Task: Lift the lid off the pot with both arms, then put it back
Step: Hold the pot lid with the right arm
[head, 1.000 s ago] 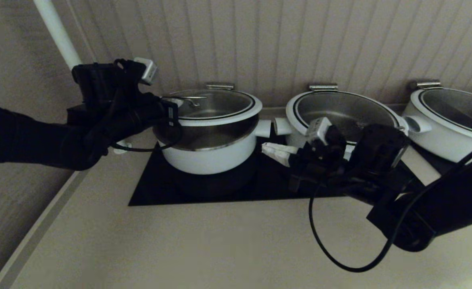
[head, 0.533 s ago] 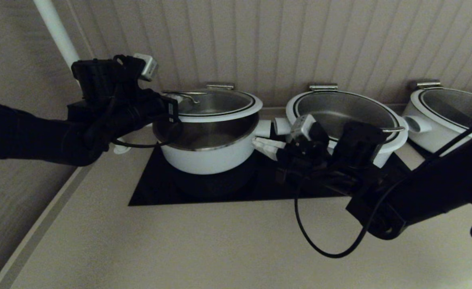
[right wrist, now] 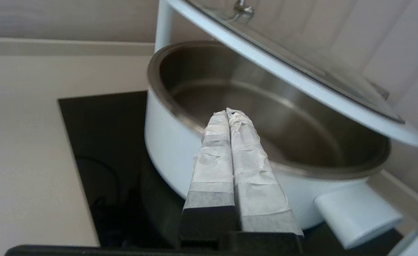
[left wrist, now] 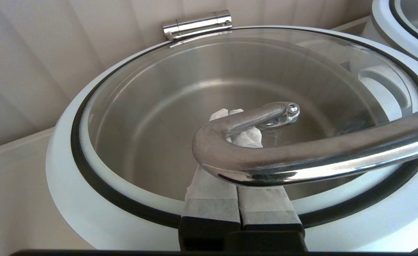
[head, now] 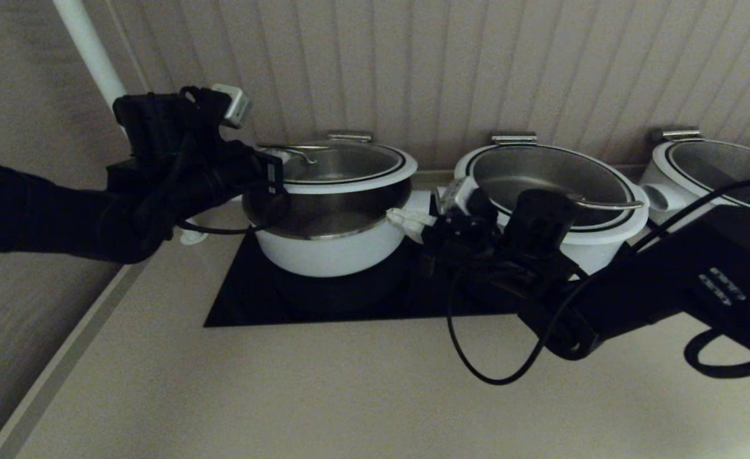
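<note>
The white pot (head: pixel 330 245) stands on the black cooktop (head: pixel 247 299) at the left. Its glass lid (head: pixel 343 167) is raised and tilted above the steel rim, hinged at the back. My left gripper (head: pixel 277 156) is shut, and its fingers (left wrist: pixel 212 185) pass under the looped steel handle (left wrist: pixel 301 156), which rests on them. In the left wrist view the lid (left wrist: pixel 88 199) fills the frame. My right gripper (head: pixel 397 218) is shut and empty at the pot's right rim, below the lid's edge. In the right wrist view its tips (right wrist: pixel 228 113) reach over the pot (right wrist: pixel 166 149), under the lid (right wrist: pixel 301 81).
Two wider white pots with lids stand to the right, one in the middle (head: pixel 541 172) and one at the far right (head: pixel 719 185). The pot's right stub handle (head: pixel 418 203) is beside my right gripper. A ribbed wall is close behind. A white pipe (head: pixel 91 54) rises at the back left.
My right gripper has moved left and back, from beside the left pot's right stub handle to the pot's right rim. My left gripper has risen a little with the lid on it.
</note>
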`<state>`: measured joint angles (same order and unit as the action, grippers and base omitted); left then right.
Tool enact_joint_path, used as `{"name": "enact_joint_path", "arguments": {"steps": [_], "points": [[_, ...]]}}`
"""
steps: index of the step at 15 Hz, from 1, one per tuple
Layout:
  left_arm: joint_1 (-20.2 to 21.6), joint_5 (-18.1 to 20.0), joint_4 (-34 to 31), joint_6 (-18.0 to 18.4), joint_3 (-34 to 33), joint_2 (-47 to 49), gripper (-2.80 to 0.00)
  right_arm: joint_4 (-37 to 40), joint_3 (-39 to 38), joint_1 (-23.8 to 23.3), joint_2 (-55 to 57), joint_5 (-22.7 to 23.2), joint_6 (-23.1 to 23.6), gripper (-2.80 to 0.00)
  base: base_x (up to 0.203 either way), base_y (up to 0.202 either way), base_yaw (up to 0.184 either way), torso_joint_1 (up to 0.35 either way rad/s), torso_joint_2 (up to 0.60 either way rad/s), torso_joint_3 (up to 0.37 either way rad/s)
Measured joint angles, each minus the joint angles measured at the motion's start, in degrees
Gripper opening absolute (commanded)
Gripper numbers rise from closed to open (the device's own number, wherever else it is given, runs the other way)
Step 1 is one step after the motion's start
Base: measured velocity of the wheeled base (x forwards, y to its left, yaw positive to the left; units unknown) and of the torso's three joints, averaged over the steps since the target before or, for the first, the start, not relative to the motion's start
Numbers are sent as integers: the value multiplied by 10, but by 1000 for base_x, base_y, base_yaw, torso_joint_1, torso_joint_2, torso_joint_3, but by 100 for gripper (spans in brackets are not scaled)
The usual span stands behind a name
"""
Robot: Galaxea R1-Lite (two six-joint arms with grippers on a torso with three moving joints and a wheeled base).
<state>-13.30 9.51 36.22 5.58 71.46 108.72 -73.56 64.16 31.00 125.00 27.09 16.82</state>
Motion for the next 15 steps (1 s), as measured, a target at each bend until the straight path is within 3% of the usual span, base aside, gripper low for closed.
{"name": "enact_joint_path", "arguments": {"steps": [15], "points": [[0, 0, -1, 0, -1, -14, -280, 116, 234, -2, 87, -5, -11, -280, 0, 0, 0, 0, 0, 0]]}}
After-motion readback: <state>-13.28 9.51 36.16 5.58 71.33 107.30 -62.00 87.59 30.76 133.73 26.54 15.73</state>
